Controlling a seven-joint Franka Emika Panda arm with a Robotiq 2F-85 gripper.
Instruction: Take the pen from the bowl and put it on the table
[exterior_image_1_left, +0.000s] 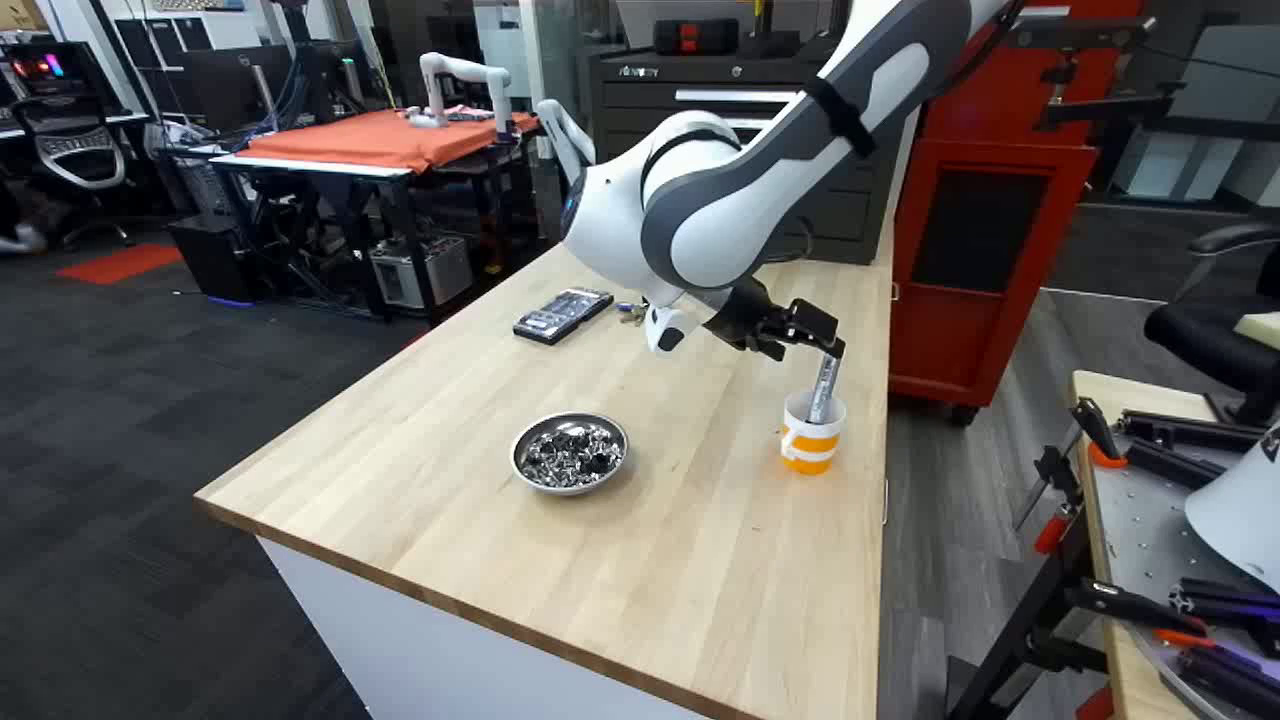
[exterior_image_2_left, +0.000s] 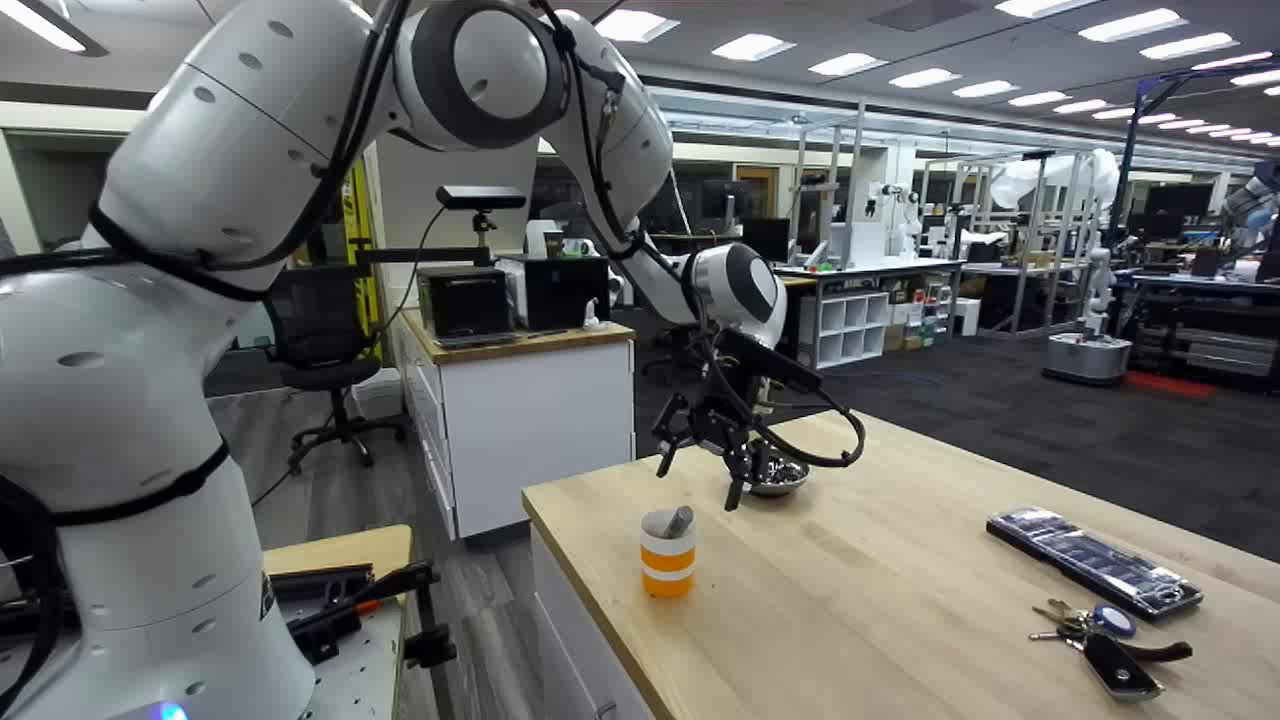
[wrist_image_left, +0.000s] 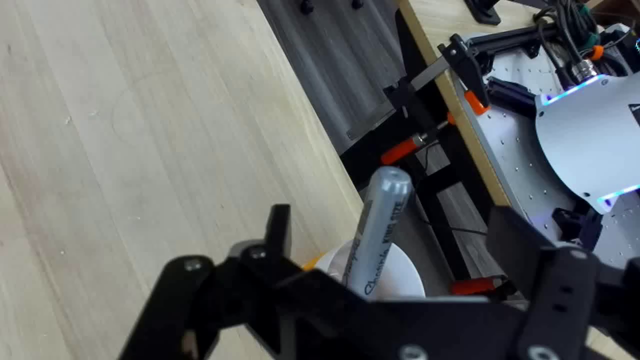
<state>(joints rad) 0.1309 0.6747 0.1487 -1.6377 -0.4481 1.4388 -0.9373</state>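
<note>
The pen is a thick silver marker (exterior_image_1_left: 824, 388) standing tilted in the small cup-like bowl (exterior_image_1_left: 811, 447), which is orange and white with a white inside. The bowl stands on the light wooden table (exterior_image_1_left: 640, 600) near its edge. The marker (exterior_image_2_left: 678, 522) and bowl (exterior_image_2_left: 667, 572) also show in an exterior view. My gripper (exterior_image_1_left: 805, 348) is open and empty, above and beside the bowl; it also shows in an exterior view (exterior_image_2_left: 700, 482). In the wrist view the marker (wrist_image_left: 376, 235) appears between the spread fingers (wrist_image_left: 395, 227), touching neither. The marker's lower end is hidden inside the bowl (wrist_image_left: 407, 275).
A silver metal bowl of small metal parts (exterior_image_1_left: 570, 455) stands on the table. A flat black case (exterior_image_1_left: 563, 315) and a bunch of keys (exterior_image_2_left: 1100, 640) lie farther along it. A side bench with clamps (exterior_image_1_left: 1160, 540) stands beyond the table's edge.
</note>
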